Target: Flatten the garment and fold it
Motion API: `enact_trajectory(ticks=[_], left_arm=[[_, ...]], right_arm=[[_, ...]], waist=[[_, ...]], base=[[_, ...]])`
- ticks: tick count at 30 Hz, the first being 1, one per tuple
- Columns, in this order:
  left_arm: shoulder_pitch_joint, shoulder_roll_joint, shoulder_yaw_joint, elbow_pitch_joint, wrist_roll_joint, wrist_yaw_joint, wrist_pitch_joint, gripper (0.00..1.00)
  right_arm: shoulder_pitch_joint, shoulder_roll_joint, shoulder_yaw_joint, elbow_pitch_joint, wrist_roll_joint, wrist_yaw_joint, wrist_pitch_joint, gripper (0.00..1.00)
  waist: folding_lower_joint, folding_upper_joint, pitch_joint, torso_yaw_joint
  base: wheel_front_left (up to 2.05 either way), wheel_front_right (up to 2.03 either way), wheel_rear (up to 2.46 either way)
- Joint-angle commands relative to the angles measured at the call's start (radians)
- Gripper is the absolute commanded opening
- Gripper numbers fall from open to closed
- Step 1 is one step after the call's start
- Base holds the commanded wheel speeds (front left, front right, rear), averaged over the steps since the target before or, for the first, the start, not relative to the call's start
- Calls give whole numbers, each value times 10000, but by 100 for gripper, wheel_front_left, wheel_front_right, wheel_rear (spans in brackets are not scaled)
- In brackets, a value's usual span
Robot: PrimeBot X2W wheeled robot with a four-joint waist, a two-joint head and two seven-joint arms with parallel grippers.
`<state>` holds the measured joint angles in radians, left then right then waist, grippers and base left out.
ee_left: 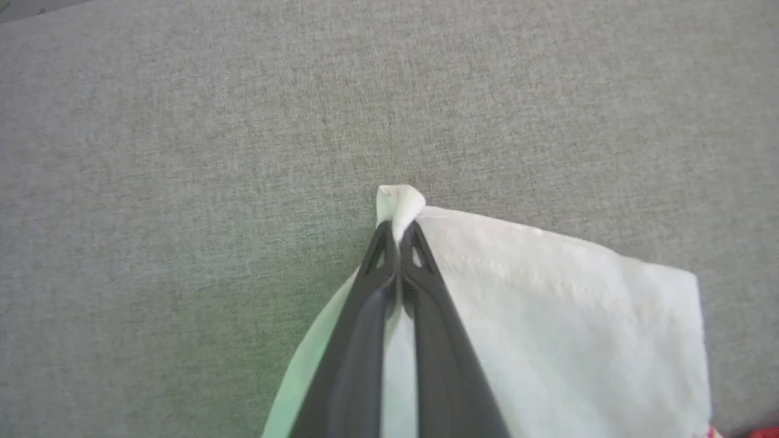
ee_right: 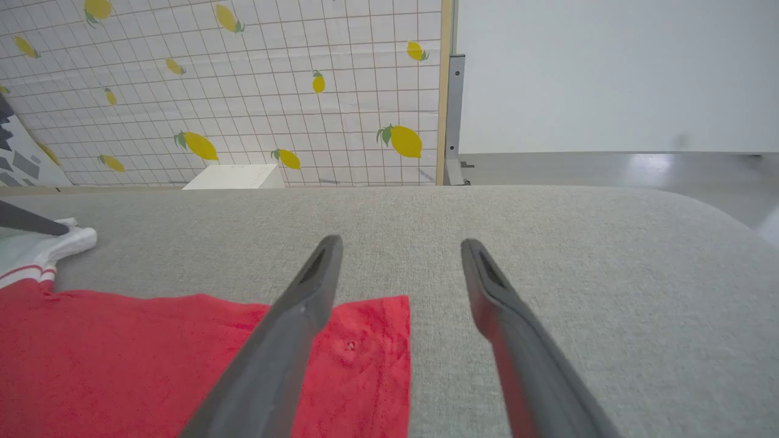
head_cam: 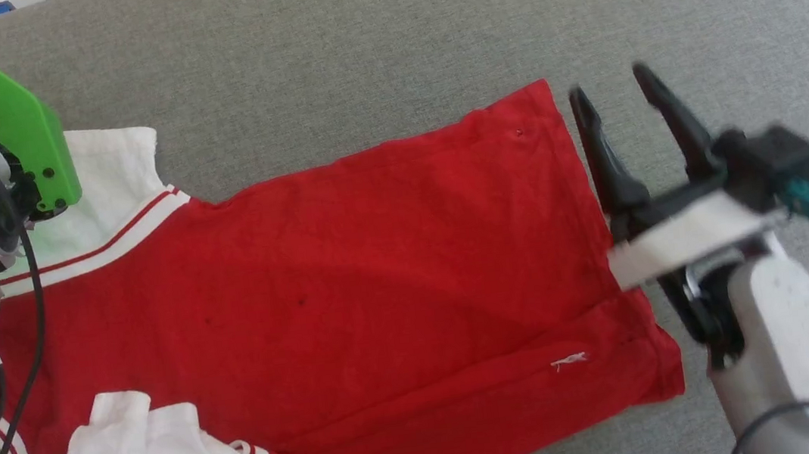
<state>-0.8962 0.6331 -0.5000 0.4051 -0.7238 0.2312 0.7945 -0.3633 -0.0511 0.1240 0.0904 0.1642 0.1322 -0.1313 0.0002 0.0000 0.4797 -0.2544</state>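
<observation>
The garment point(head_cam: 349, 279), a red jersey with white sleeves and white red-striped trim, lies spread across the grey cushioned surface point(head_cam: 354, 50). The white sleeves lie at its far left corner and its near left corner. In the left wrist view my left gripper point(ee_left: 398, 234) is shut on a corner of the garment's white fabric point(ee_left: 548, 316), which bunches up just past the fingertips. My right gripper point(head_cam: 614, 93) hovers open beside the garment's right hem, nothing between its fingers. The right wrist view has the right gripper point(ee_right: 400, 245) above the red hem corner point(ee_right: 365, 340).
My left arm's green mount point(head_cam: 20, 126) and cables cover the garment's far left part. Beyond the surface's far edge stand a lemon-patterned grid wall point(ee_right: 243, 91), a white box point(ee_right: 234, 176) and pale floor point(ee_right: 669, 170). The surface rounds off at the right point(ee_right: 718, 219).
</observation>
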Motion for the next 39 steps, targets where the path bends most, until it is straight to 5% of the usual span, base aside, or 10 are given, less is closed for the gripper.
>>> enact_trajectory(ticks=[1,11,18,19,21,22,28,34,39], left_arm=[[323,-1,-93,-18,-42,90,9,0],[196,-373,-249,-270,-98,-84,-279,0],[106,-477,-216,-189,-149,-152,-522,0],[94,-503,-232,-161,-149,-174,-557,0],[80,-566,-241,-139,-161,-219,-666,0],[74,-589,-233,-135,-150,-235,-772,0],[268,-634,-8,-326,226,-445,-2790,0],[1294,-809,106,-667,676,-665,-5609,0],[2811,-1100,359,-1305,634,-445,-7560,0]], right_arm=[[-610,9,-11,154,-62,-15,451,100],[-3261,9,-73,2480,-294,-15,7471,100],[-3610,9,93,2490,-402,-15,9728,98],[-3596,9,94,2449,-395,-15,10093,39],[-3539,9,63,2278,-372,-15,10409,0],[-3488,9,51,2194,-366,-15,10500,0],[-2888,9,11,1477,-9,-15,9356,0],[-1648,9,-500,1066,263,-15,6339,0],[-504,9,-721,1224,525,-15,3693,0]], waist=[[-2,0,30,80],[-2,0,308,691],[-2,0,448,821],[-2,0,450,851],[-2,0,439,894],[-2,0,426,910],[-2,0,73,1010],[-2,0,-777,1265],[-2,0,-1677,1553]], base=[[0,0,0],[0,0,0],[0,0,0],[0,0,0],[0,0,0],[0,0,0],[0,0,0],[0,0,0],[0,0,0]])
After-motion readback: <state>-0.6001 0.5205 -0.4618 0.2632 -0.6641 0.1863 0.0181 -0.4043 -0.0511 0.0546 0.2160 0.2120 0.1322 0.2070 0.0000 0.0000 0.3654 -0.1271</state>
